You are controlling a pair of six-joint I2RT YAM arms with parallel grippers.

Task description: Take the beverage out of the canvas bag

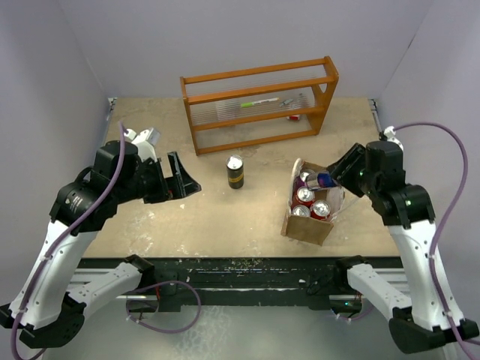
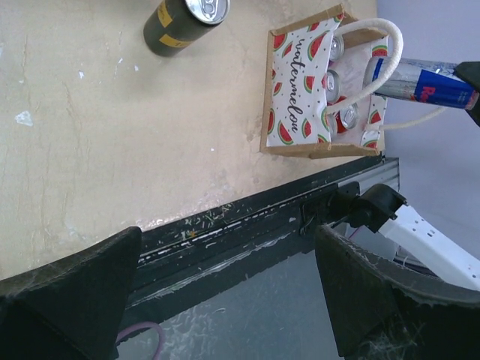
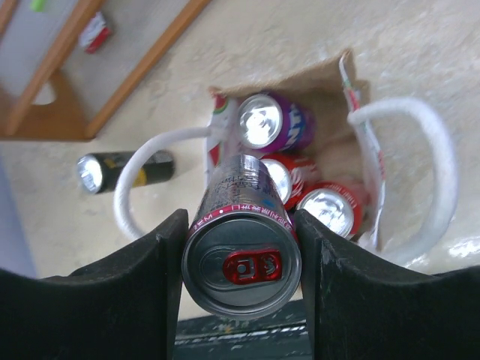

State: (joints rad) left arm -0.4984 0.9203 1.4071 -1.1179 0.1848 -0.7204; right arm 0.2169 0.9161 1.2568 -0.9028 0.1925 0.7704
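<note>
Beige, scuffed counter [image 1: 225,225] carries the canvas bag [image 1: 306,226], which sits directly below the right claw [image 3: 241,259]. That claw is clamped on the beverage, a slim silver-and-blue can [image 3: 241,225]. It is held tilted between both fingers, its far end over the bag's open mouth and between the white loop handles [image 3: 431,150]. Other cans [image 3: 330,210] stand beneath it inside the bag. To my eye, the can should rise clear of both handles before the claw swings sideways, since a snagged loop could drag the bag. It should be set down beside the bag, short of the black-and-yellow can [image 1: 235,171]. The left claw [image 2: 225,300] hangs open, well apart.
</note>
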